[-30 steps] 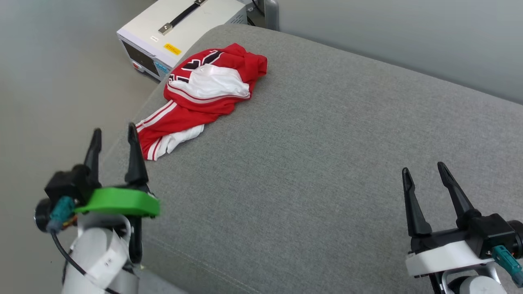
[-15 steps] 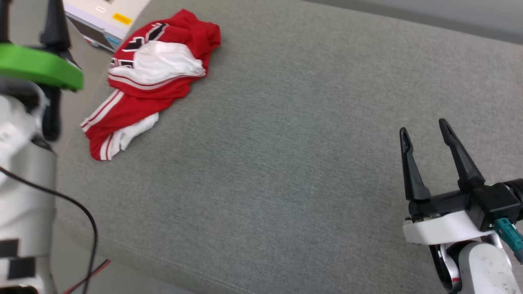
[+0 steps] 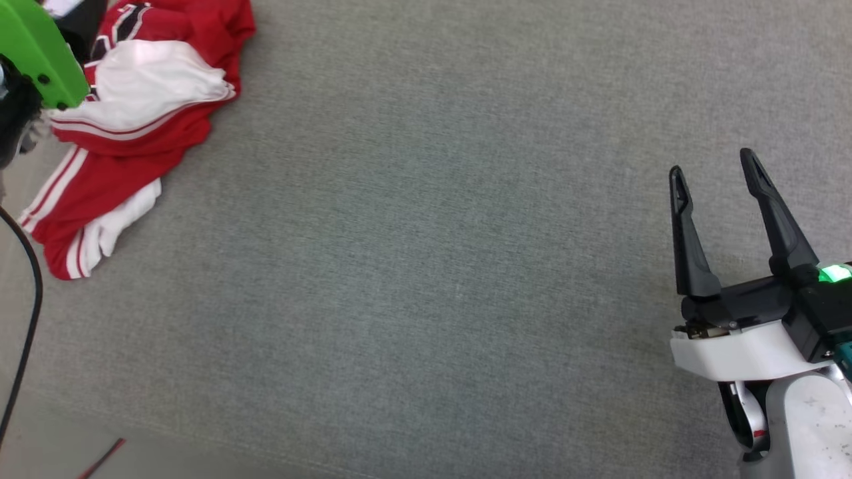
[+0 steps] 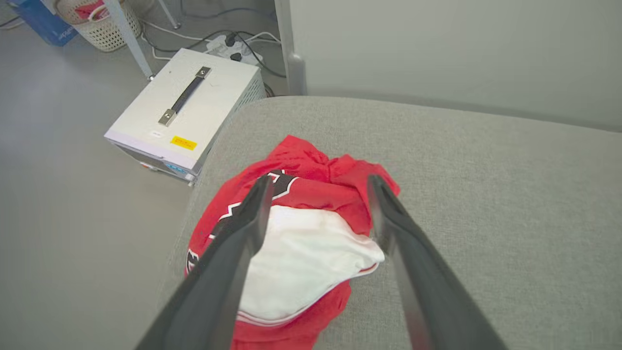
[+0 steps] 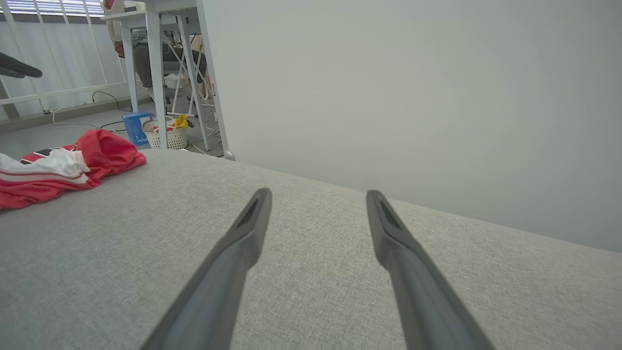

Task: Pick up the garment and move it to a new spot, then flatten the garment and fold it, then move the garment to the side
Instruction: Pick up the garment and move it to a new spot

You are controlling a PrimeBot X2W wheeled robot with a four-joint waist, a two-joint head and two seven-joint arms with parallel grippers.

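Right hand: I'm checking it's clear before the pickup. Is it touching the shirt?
Apart. The head view shows the right hand at lower right and the shirt at upper left, grey cushion between.

A broad grey woven-fabric cushioned surface (image 3: 432, 279) is carrying a crumpled red jersey-style T-shirt with white sleeves and red-white striped trim (image 3: 133, 143). The shirt is lying bunched near the far left rounded corner, one striped end reaching the left edge. The grey floor (image 4: 73, 194) beside that corner is bearing a white metal box with a black handle (image 4: 194, 116).
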